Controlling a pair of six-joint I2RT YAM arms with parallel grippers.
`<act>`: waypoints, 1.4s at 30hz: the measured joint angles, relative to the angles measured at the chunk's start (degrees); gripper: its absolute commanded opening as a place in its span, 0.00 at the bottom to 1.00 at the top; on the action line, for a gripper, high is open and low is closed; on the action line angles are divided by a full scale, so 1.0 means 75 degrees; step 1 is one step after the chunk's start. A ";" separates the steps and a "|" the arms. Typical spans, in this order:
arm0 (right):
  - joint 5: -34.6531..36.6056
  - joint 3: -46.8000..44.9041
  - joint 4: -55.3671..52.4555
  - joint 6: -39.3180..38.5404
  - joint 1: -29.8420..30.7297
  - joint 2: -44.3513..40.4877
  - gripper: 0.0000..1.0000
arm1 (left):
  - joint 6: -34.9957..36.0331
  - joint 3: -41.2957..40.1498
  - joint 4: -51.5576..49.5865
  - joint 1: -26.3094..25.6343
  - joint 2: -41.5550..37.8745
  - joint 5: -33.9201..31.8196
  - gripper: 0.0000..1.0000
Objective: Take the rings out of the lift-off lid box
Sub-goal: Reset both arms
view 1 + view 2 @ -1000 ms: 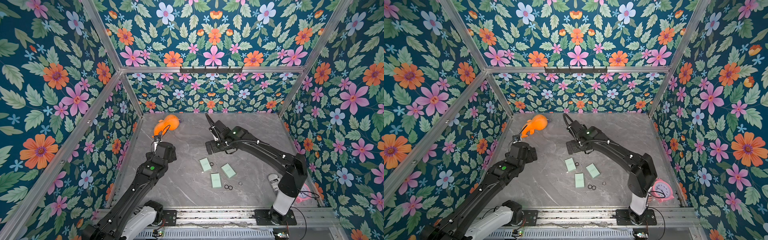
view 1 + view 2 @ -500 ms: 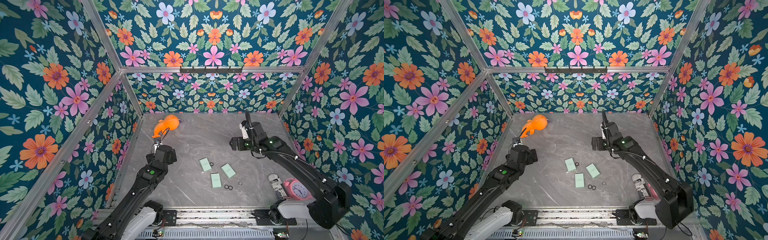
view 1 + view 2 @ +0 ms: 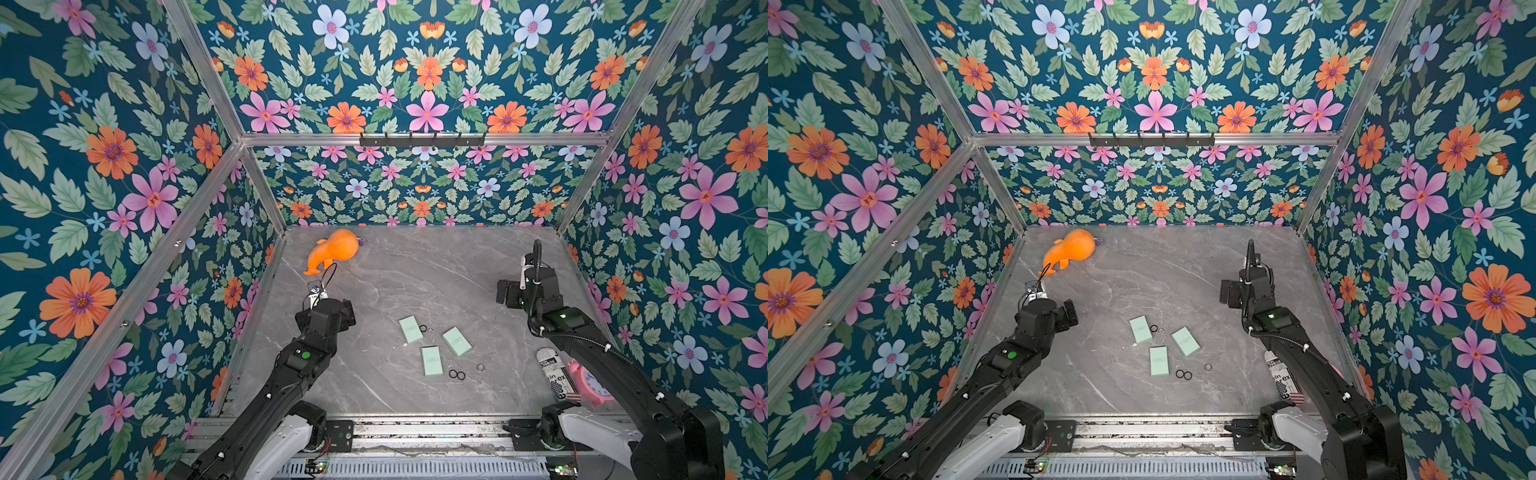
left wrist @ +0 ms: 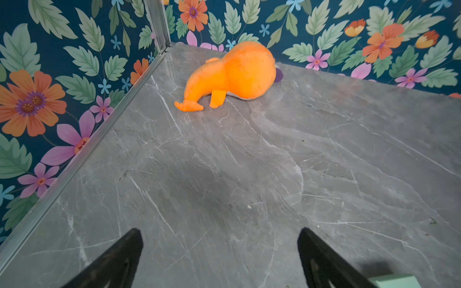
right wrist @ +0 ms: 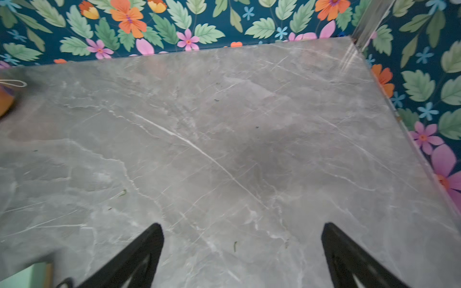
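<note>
Top views show the rings [image 3: 456, 374] loose on the table [image 3: 415, 270] beside mint-green box parts [image 3: 431, 360], left gripper [image 4: 219, 230] and right gripper [image 5: 242, 224] splayed wide and empty: unloading looks done, only parking remains.

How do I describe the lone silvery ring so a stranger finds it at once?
On the grey marble table, find the mint-green box piece nearest the front edge. To its right lie two black rings side by side; the silvery ring sits alone past them, paler, touching nothing.

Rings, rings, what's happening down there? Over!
Left end effector open, empty. Right end effector open, empty. Rings loose on table beside mint-green box pieces. Nothing covering them.
</note>
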 measured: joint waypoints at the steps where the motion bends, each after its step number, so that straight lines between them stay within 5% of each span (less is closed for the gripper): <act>1: 0.0038 -0.0114 0.0131 -0.0096 -0.0038 -0.0023 1.00 | 0.0000 -0.0085 0.0125 -0.0006 -0.0064 0.0020 0.99; 7: 0.0423 -0.0822 0.1005 -0.0344 -0.0799 -0.0242 1.00 | 0.0070 -0.0265 0.0600 -0.0050 -0.0125 0.0090 1.00; 42: -0.0612 -0.3034 0.6612 -0.1099 -0.1734 0.2340 1.00 | 0.1448 -0.0801 0.2375 -0.0076 0.0580 0.0221 1.00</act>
